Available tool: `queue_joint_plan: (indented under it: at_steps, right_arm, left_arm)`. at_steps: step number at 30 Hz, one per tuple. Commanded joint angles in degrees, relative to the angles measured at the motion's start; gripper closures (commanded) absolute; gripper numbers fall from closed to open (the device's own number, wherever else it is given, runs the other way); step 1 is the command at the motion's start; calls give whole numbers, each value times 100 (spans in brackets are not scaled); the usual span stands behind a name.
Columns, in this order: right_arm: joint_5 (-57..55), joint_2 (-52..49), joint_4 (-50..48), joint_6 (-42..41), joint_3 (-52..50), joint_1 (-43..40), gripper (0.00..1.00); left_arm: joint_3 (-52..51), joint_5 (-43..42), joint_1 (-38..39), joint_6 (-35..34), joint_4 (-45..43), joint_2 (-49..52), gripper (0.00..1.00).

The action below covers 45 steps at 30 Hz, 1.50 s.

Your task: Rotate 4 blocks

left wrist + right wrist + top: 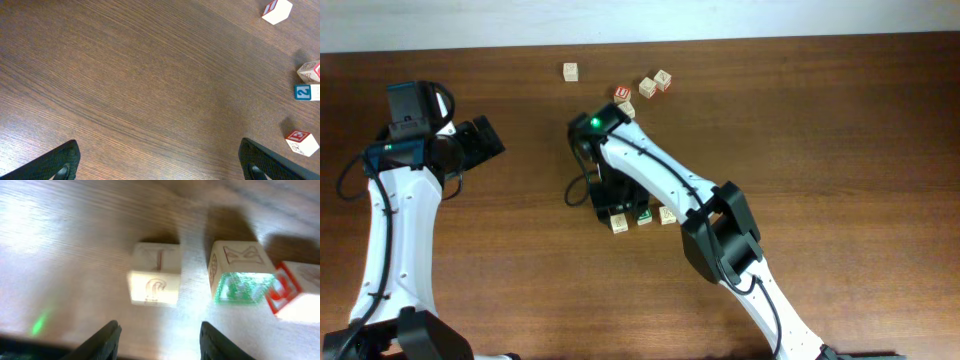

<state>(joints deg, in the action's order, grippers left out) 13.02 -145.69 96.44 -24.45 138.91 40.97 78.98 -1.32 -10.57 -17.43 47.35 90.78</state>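
fingers of our left gripper (160,165) stand wide apart over the brown wooden table (125,75). our right gripper (157,337) is parted and empty, just short of a pale-wood lettered cube (155,280), with a green-faced cube (242,277) and red-printed cube (290,300) rightward.

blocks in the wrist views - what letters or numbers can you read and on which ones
"I": top of left block, right wrist view.
"K": top of middle block, same view.
"2": blue-faced block, left wrist view.
Too blurred: middle block's green face, red-faced block beside it, red marks on top block and bottom block in the left wrist view.
Overhead: too small.
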Motion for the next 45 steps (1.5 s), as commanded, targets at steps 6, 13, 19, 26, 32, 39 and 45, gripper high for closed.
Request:
queue_joint_plan:
  at_steps: [6, 13, 19, 26, 32, 39, 45]
  right_arm:
    - [-260, 1753, 90, 398, 1593, -590, 49]
    - [-1185, 4288, 90, 452, 1342, -1617, 57]
    - [-1255, 4555, 66, 160, -881, -1788, 95]
    - [-774, 4426, -1777, -227, -4153, -1788, 96]
    - [-437, 4426, -3727, -352, -6183, -2109, 96]
    - [-260, 4411, -4981, -249, -7147, -2446, 96]
    - [59, 4129, -5366, -354, -7147, -2455, 96]
  left_arm:
    - [721, -448, 859, 103, 463, -310, 1]
    - [787, -704, 2061, 94, 984, -358, 29]
    - [785, -184, 2166, -402, 1191, -348, 73]
    - [398, -415, 2168, -828, 1189, 70, 100]
    - [127, -688, 2573, -1178, 1281, 876, 100]
    - [-841, -1266, 2885, -1567, 863, 1040, 100]
    - [-1672, -1589, 2879, -1733, -144, 1049, 100]
